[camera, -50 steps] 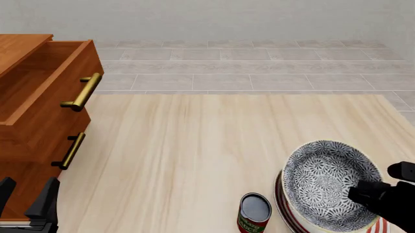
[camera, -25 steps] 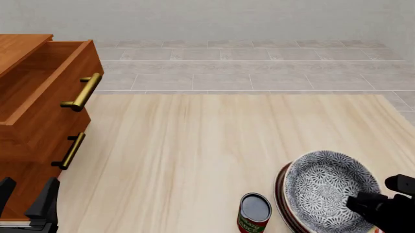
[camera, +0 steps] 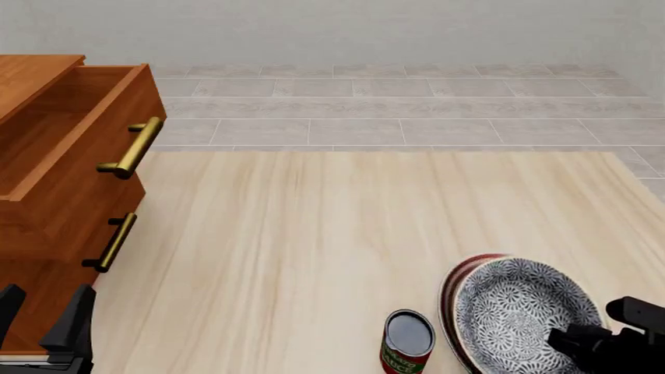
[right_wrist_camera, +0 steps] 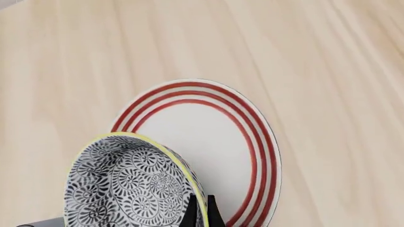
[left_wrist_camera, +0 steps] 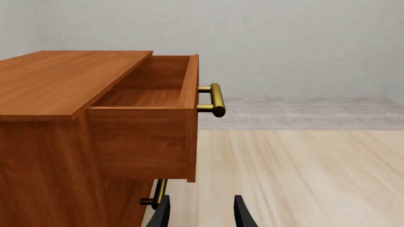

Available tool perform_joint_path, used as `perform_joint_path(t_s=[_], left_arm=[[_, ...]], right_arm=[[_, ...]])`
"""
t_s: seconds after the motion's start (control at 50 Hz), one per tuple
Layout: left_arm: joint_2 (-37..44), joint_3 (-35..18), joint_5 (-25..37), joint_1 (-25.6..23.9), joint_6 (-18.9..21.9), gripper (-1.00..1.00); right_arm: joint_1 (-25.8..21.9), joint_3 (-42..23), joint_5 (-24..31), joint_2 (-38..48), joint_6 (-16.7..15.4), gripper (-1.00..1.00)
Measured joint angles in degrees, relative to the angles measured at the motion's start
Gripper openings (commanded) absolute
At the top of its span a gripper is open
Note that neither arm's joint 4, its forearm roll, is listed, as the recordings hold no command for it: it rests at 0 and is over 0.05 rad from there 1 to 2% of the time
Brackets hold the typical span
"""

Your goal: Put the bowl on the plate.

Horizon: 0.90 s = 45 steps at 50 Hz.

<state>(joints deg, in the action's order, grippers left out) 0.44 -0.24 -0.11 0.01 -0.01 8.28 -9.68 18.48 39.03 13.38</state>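
1. The right gripper (right_wrist_camera: 199, 210) is seen with its two fingers pinched on the near wall of the bowl (camera: 525, 312), one finger inside the rim and one outside.
2. The bowl is held tilted over the plate (right_wrist_camera: 208, 142); in the right wrist view its patterned hollow extends away from the fingers to one side, while the bare white centre of the plate lies beyond the fingertips.
3. Whether the base of the bowl touches the plate cannot be told from either view.
4. In the front view, the plate (camera: 457, 292) is largely covered by the bowl; only its red-ringed edge shows past the bowl on the side away from the right gripper (camera: 582, 343).
5. A small dark can (camera: 406, 341) with a red label stands upright on the table (camera: 311, 234), just beside the plate, farther from the right gripper than the bowl.
6. The left gripper (left_wrist_camera: 200, 213) is noted well apart from the bowl and plate, with its fingers spread and nothing between them.
7. A wooden cabinet (left_wrist_camera: 57, 118) stands just ahead of and beside the left gripper, with its upper drawer (left_wrist_camera: 151, 94) pulled open and a brass handle (left_wrist_camera: 215, 99) on the drawer front.
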Motion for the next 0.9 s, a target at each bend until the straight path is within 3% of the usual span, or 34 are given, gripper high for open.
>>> perform_joint_path(t_s=[0.66, 0.68, 0.9], left_arm=[[0.0, 0.0, 0.0, 0.0, 0.0, 1.00], [0.0, 0.0, 0.0, 0.0, 0.0, 1.00], [0.0, 0.0, 0.0, 0.0, 0.0, 1.00]], right_arm=[[1.0, 2.2, -5.7, 5.0, -0.2, -1.00], [1.0, 2.2, -5.8, 5.1, -0.2, 1.00], [1.3, 1.6, -6.9, 6.6, -0.4, 1.00]])
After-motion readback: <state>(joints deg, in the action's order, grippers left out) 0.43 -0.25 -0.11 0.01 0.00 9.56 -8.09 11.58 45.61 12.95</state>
